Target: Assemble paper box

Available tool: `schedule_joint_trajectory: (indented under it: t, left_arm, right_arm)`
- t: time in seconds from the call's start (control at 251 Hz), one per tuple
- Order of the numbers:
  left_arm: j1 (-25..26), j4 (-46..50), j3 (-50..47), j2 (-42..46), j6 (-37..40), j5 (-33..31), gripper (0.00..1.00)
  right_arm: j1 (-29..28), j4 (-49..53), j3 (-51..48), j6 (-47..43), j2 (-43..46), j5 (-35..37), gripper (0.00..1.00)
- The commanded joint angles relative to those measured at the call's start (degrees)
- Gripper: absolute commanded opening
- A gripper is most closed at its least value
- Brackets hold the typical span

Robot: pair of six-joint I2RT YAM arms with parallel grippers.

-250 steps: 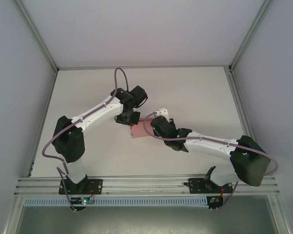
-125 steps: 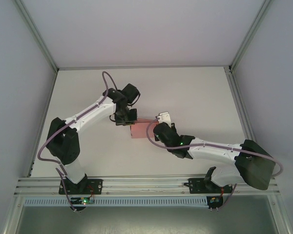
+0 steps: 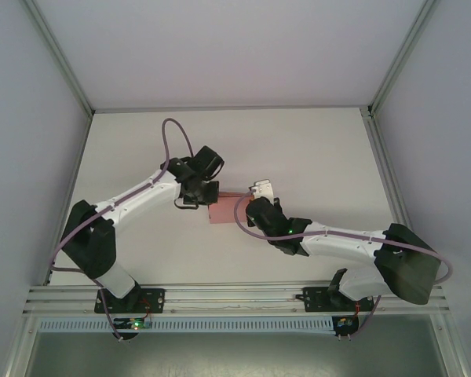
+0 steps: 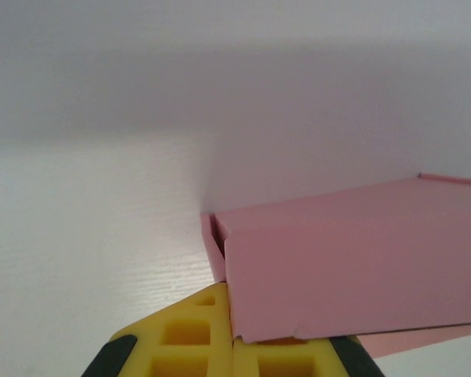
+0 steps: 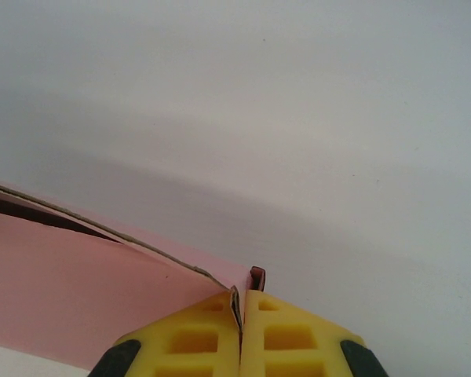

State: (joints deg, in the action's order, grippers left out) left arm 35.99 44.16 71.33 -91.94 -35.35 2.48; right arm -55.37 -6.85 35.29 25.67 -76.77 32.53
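The pink paper box [image 3: 222, 211] is partly folded and is held above the white table between the two arms. My left gripper [image 3: 198, 197] is at its left end. In the left wrist view the yellow fingers [image 4: 190, 334] are shut, and the edge of a pink panel [image 4: 353, 267] runs into the seam between them. My right gripper [image 3: 252, 206] is at the box's right end. In the right wrist view that gripper [image 5: 241, 305] is shut on a thin paper edge at the corner of the box [image 5: 71, 298]. A slit gapes along the top fold.
The white table [image 3: 314, 149] is walled by pale panels with aluminium rails [image 3: 220, 297] at the near edge. A purple cable [image 3: 173, 133] loops above the left arm. Open tabletop lies behind and to both sides of the box.
The left arm has swung its elbow to the left and lower, and its gripper has slid slightly left along the box's end. The right arm and the box have barely moved.
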Motion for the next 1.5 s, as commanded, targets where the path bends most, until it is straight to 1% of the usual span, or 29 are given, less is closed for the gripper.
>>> schedule_joint_trajectory:
  t: [0.0,0.124,0.192,0.255,0.295,0.339,0.391,0.435,0.471,0.559,0.603,0.706,0.738,0.774,0.782,0.866,0.882,0.902,0.934,0.946,0.982,1.002,1.01,1.109,1.221,1.257,1.353,1.405,1.496]
  left_arm:
    - [1.86,-5.67,-6.73,-2.75,-2.71,3.87,0.0]
    - [4.87,-8.72,-11.74,-0.54,-4.12,0.11,0.0]
    - [5.3,-11.64,-15.11,1.4,-5.18,1.96,0.0]
    - [5.39,-10.75,-15.95,3.08,-6.07,1.54,0.0]
    - [5.35,-8.79,-15.43,4.0,-6.27,0.4,0.06]
    - [5.36,-6.46,-14.25,4.79,-6.43,-0.46,0.08]
    - [5.41,-5.04,-13.07,5.8,-6.33,0.94,0.16]
    - [5.41,-4.21,-12.16,6.54,-6.99,1.66,0.2]
    - [5.3,-3.91,-11.42,6.98,-7.43,2.57,0.27]
    - [5.25,-2.94,-9.45,7.3,-8.66,3.64,0.29]
    - [5.29,-2.47,-8.51,7.48,-9.3,4.02,0.36]
    - [5.14,-1.92,-7.21,8.71,-11.04,3.42,0.36]
    - [5.04,-1.84,-7.08,9.25,-11.96,3.13,0.38]
    - [4.93,-2.12,-7.08,10.09,-12.54,3.3,0.5]
    - [4.87,-2.1,-7.06,10.29,-12.7,3.29,0.52]
    - [4.46,-2.47,-7.2,12.61,-14.75,3.26,0.52]
    - [4.32,-2.66,-7.31,13.08,-15.26,3.27,0.56]
    - [4.15,-2.81,-7.51,13.7,-15.85,3.09,0.61]
    - [3.75,-2.94,-7.97,14.66,-17.22,2.72,0.79]
    - [3.48,-3.01,-8.23,15.09,-17.73,2.71,0.84]
    - [2.89,-3.91,-9.33,16.34,-19.29,3.04,0.92]
    - [2.44,-4.47,-10.12,17.08,-20.25,3.26,0.99]
    - [2.23,-4.69,-10.5,17.35,-20.69,3.31,1.0]
    - [-1.25,-10.15,-16.3,20.64,-27.42,5.96,1.0]
    - [-4.84,-24.28,-24.62,22.83,-34.17,10.29,1.0]
    - [-5.5,-27.02,-26.17,22.69,-35.93,11.16,0.99]
    - [-6.2,-32.29,-27.82,21.01,-36.46,14.33,1.0]
    - [-6.27,-33.55,-27.99,20.09,-36.33,16.18,1.0]
    - [-6.15,-35.98,-30.02,19.42,-37.32,17.21,0.99]
  right_arm:
    - [-1.14,3.48,-2.45,1.14,-2.26,-4.0,0.0]
    - [-1.57,0.16,-4.01,0.66,-2.85,-3.61,0.0]
    - [-2.44,-1.02,-4.76,-0.35,-3.36,-2.67,0.0]
    - [-3.6,-0.97,-5.13,-1.39,-3.42,-0.49,0.0]
    - [-4.06,-0.76,-5.51,-1.5,-3.38,0.41,0.0]
    - [-4.08,0.19,-5.38,-1.41,-3.16,0.08,0.0]
    - [-4.23,1.45,-5.2,-1.25,-2.87,-0.36,0.0]
    - [-4.32,1.9,-5.37,-1.26,-2.6,-0.37,0.0]
    - [-4.31,1.93,-5.61,-0.91,-2.44,-0.2,0.0]
    - [-4.33,1.93,-5.68,-0.71,-2.15,0.26,0.0]
    - [-4.33,1.93,-5.73,-0.45,-1.98,0.51,0.0]
    - [-4.33,1.14,-5.98,-0.79,-1.67,0.32,0.0]
    - [-4.3,0.99,-5.95,-0.8,-1.63,0.12,0.0]
    - [-4.3,1.01,-5.92,-0.8,-1.63,0.16,0.0]
    - [-4.35,1.04,-5.86,-0.8,-1.58,0.16,0.0]
    - [-4.3,0.98,-5.68,-0.67,-1.63,0.16,0.0]
    - [-4.3,1.02,-5.69,-0.68,-1.62,0.24,0.0]
    - [-4.31,0.98,-5.67,-0.71,-1.63,0.25,0.0]
    - [-4.31,1.07,-5.63,-0.82,-1.7,0.21,0.0]
    - [-4.34,1.15,-5.58,-0.94,-1.71,0.21,0.0]
    - [-4.35,1.39,-5.36,-0.92,-1.88,0.33,0.0]
    - [-4.33,1.6,-5.22,-0.88,-2.01,0.34,0.0]
    - [-4.31,1.63,-5.18,-0.89,-2.05,0.34,0.0]
    - [-4.31,2.09,-4.57,-1.16,-2.72,-0.07,0.0]
    - [-4.36,2.06,-4.28,-1.01,-3.06,-0.18,0.0]
    - [-4.31,2.07,-4.34,-1.09,-2.93,-0.36,0.0]
    - [-4.33,2.05,-4.56,-0.79,-2.75,-0.37,0.0]
    - [-4.33,2.18,-4.36,-0.58,-2.76,-0.37,0.0]
    - [-4.3,2.21,-4.32,-0.19,-3.06,-0.2,0.0]
